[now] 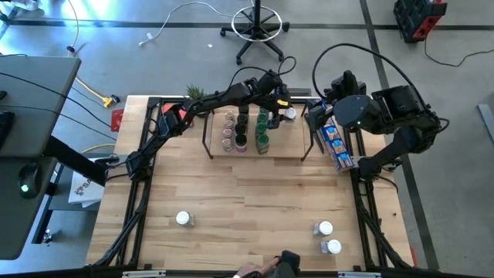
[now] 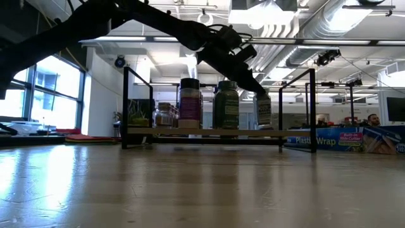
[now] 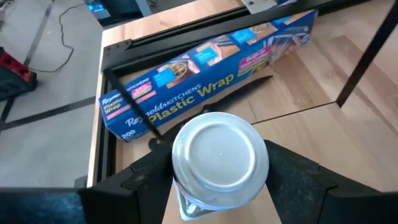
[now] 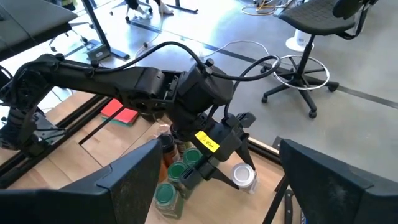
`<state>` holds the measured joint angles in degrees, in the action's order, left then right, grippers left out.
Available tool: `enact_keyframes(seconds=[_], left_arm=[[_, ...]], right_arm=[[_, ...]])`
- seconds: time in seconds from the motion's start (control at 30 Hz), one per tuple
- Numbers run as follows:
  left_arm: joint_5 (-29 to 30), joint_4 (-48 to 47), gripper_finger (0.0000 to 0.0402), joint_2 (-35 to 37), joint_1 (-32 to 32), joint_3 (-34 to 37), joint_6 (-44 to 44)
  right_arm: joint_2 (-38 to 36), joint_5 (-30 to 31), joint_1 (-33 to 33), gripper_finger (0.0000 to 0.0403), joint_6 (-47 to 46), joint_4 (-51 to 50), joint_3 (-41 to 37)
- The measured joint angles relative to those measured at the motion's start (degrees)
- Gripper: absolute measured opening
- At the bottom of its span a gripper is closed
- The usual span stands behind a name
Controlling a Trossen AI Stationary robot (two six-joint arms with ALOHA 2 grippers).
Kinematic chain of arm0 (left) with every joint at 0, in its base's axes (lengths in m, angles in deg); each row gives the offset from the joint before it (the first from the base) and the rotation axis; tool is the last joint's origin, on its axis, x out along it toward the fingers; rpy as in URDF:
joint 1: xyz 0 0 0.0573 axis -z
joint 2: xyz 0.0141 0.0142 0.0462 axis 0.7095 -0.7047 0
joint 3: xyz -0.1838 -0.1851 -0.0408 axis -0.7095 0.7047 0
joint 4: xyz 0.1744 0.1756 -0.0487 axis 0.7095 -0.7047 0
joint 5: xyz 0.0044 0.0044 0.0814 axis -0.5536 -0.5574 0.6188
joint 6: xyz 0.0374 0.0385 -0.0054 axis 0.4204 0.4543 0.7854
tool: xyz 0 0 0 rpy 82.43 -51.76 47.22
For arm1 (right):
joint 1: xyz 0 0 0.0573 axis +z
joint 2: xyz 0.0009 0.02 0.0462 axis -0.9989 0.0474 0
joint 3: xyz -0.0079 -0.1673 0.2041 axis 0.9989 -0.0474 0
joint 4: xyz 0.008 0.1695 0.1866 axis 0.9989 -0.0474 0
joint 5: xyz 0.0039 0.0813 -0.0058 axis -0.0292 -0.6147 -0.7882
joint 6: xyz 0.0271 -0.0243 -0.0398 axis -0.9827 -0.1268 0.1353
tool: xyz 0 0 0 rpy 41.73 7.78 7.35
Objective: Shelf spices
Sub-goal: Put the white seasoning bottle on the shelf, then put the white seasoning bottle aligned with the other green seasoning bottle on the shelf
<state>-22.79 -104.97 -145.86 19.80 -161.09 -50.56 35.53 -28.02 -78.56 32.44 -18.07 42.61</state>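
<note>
Spices fill the upper middle of the overhead frame: small cylindrical jars standing in rows on the low light-wood shelf (image 1: 287, 147) with thin black metal legs. My left gripper (image 1: 287, 110) reaches over the shelf's right end, its dark fingers (image 3: 130, 180) straddling a clear jar with a silver-white lid (image 3: 219, 155) — the jaws stand slightly apart on either side of it, and I cannot tell whether the pads touch the glass. From table height this jar (image 2: 263, 109) sits upright on the board, rightmost in the row, beside a green-labelled jar (image 2: 226, 105) and a purple-labelled one (image 2: 189, 104). My right gripper (image 4: 217, 180) hangs at the upper right of the overhead frame, jaws wide apart and empty, above the long blue box of plastic wrap (image 1: 336, 143) lying by the table's right edge. Three white-lidded jars are off the shelf — one at lower left (image 1: 184, 218), two close together at lower right (image 1: 324, 228) (image 1: 333, 247). A person's hand (image 1: 248, 272) shows at the bottom edge.
</note>
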Motion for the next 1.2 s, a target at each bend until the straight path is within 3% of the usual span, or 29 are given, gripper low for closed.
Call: enact_keyframes(seconds=[0.5,0.93,1.2], left_arm=[[-0.37,1.42,0.0249,-1.09,-0.97,-0.02,-0.32],[1.76,2.07,0.0253,-1.08,-0.84,-0.02,5.24],[3.92,-3.54,0.0253,2.51,0.59,-3.24,5.29]], right_arm=[[0.02,0.02,-0.98,0.0319,0.37,0.00,0.00],[0.02,-0.03,-0.98,0.0319,0.11,0.01,0.00],[0.02,-0.17,-0.98,0.0319,0.47,0.00,0.00]])
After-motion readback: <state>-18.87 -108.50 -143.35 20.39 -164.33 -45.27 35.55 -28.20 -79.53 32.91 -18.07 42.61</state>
